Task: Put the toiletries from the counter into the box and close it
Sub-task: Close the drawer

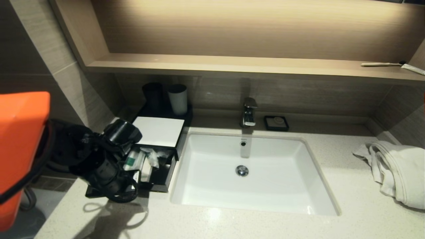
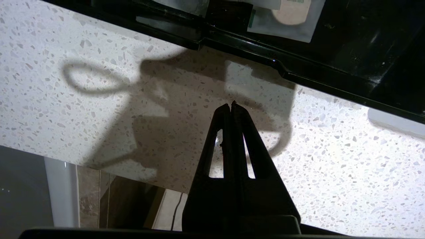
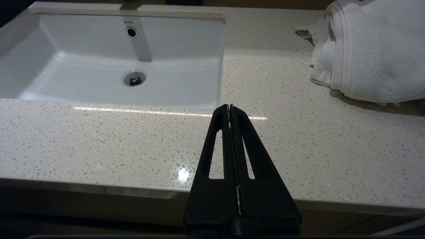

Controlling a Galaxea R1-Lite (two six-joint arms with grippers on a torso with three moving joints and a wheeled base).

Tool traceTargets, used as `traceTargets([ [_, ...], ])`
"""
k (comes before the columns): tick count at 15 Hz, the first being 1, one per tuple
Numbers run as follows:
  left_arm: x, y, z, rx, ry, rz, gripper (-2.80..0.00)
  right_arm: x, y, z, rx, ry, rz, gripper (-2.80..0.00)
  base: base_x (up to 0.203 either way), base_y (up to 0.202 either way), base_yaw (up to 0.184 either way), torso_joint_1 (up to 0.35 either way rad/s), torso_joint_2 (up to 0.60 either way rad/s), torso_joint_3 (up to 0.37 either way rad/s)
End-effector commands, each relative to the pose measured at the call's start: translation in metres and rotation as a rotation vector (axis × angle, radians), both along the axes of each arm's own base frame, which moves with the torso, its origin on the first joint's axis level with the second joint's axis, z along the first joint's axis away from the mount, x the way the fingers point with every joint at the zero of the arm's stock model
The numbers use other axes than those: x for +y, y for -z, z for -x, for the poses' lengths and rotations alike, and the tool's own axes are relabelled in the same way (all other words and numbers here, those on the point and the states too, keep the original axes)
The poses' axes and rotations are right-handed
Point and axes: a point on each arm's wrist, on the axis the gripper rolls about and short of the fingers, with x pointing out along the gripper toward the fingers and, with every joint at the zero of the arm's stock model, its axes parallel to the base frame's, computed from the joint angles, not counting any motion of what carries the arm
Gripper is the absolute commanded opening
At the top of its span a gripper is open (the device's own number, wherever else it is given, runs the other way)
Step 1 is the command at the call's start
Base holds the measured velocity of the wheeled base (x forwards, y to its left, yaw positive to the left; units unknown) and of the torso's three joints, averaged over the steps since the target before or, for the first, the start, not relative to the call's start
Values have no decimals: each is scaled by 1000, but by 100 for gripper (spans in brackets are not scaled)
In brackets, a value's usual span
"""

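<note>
Left gripper (image 2: 231,105): fingers pressed together, holding nothing; it hangs over bare counter (image 2: 99,109) just short of the box's front edge.
Box (image 1: 165,176): black, open, directly ahead of the left gripper; its white top is fixed, and the open part is a drawer pulled out from under it.
Toiletries (image 1: 141,161): packets already lie inside the open part; none visible on the counter near the gripper.
Step in hand: likely pushing the drawer shut.
Risk, drawer: pushing it in could jam a packet under the white top if it stands proud.
Risk, box: a push on the low front edge may slide the whole box instead of just the drawer.
Risk, cups: two cups (image 1: 177,99) stand just behind the white top; overreach could tip them.
Right gripper (image 3: 230,107): clenched, empty, parked over the counter in front of the sink (image 3: 113,66), towel (image 3: 375,49) to its far side.
</note>
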Motion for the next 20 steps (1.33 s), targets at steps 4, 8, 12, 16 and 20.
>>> traceTargets([
  [4,0,9,-10,-6,-13,-1,-280,0,0,0,0,0,0,-280,0,0,0,0,0,0],
  [8,-2,13,-17,-12,-17,-2,-280,0,0,0,0,0,0,-280,0,0,0,0,0,0],
  [12,-1,14,-26,-26,-30,-1,-280,0,0,0,0,0,0,-280,0,0,0,0,0,0],
  [16,0,8,-35,-56,-40,8,-280,0,0,0,0,0,0,-280,0,0,0,0,0,0],
  [20,1,5,-50,-78,-50,12,-280,0,0,0,0,0,0,-280,0,0,0,0,0,0],
])
